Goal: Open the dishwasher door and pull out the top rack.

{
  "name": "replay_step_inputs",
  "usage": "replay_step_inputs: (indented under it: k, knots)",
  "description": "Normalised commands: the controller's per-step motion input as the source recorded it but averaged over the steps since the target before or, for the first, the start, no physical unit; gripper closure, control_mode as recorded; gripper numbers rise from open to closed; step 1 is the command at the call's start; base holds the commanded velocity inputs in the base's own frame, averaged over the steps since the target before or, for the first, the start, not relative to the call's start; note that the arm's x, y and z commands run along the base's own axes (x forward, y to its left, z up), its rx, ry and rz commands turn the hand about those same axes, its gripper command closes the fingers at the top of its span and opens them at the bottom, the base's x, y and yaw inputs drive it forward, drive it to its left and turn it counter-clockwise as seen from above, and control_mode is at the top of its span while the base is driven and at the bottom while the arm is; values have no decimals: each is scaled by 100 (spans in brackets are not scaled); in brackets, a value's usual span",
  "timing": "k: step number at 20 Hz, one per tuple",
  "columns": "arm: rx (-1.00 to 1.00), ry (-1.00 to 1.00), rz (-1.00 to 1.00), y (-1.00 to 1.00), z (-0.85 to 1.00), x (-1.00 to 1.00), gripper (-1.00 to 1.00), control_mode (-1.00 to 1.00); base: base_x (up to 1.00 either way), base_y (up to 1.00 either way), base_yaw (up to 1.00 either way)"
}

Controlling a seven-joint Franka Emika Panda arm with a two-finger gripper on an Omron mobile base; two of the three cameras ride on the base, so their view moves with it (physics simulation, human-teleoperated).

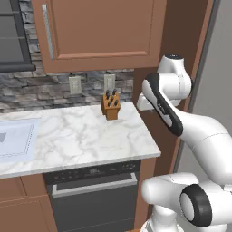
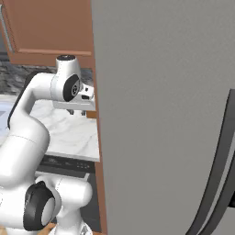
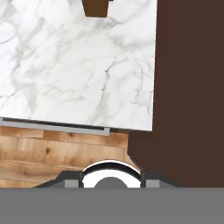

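Left base view: dishwasher door point(image 1: 93, 206) shut under the counter point(image 1: 81, 136), its bar handle point(image 1: 94, 185) running horizontal, well below the raised fingers, which are open and hold nothing.

Knife block point(image 1: 111, 106) on marble counter point(image 1: 86, 136)

One dishwasher door point(image 1: 93, 199), shut, with one bar handle point(image 1: 94, 186). One knife block point(image 1: 111, 106) on one marble counter point(image 1: 77, 136). Two wall outlets point(image 1: 74, 84). One upper cabinet door point(image 1: 97, 31).

Closed dishwasher door point(image 1: 93, 201) under counter point(image 1: 81, 136)
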Motion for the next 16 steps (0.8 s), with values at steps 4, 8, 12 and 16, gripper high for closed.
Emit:
replay_step_inputs:
  k: [4,8,12,16]
  knots:
    - [0,0,0,0,0,0,-100,100,-11,0,0]
    - [0,0,0,0,0,0,-100,100,-80,0,0]
    - [0,0,0,0,0,0,-100,100,-85,16,0]
    - [0,0,0,0,0,0,-100,100,-42,37,-3]
